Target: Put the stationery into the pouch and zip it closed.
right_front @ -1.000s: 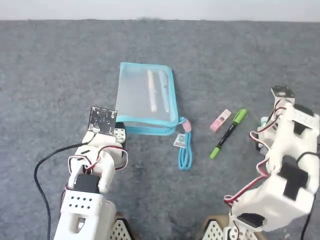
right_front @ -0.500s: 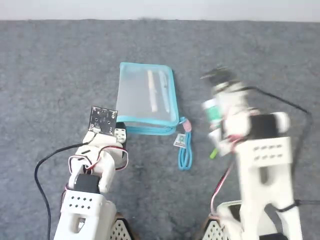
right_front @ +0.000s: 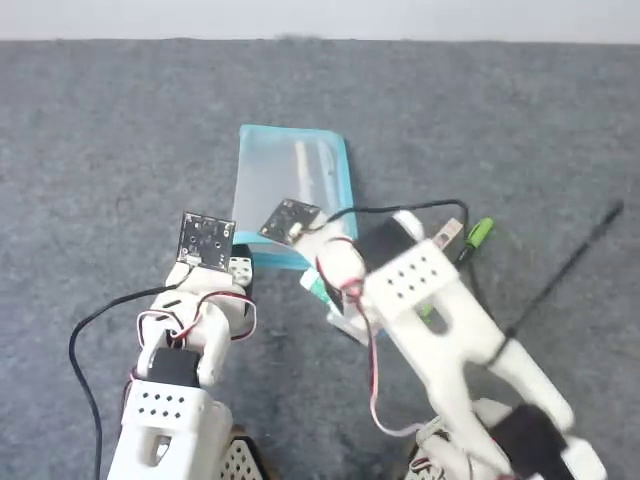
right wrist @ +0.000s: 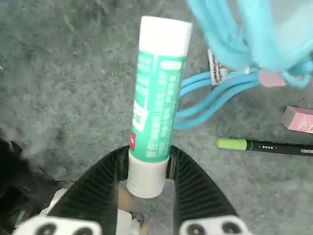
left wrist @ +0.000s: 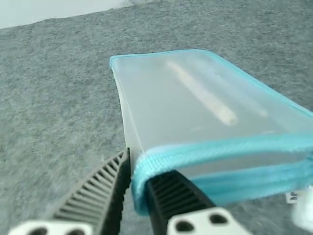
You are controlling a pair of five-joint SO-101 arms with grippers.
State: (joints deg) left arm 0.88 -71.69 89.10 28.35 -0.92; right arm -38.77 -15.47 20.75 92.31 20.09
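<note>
The grey felt-like table (right_front: 100,120) carries the blue-edged pouch (right_front: 285,175). Just beside the pouch lies a blue cord (right wrist: 210,95), with a pink eraser (right wrist: 298,119) and a green pen (right wrist: 266,146) nearby.

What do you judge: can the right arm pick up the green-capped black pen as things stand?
Probably not yet: the right claw is shut on the green-and-white glue stick, though the green-capped black pen lies uncovered nearby.
</note>
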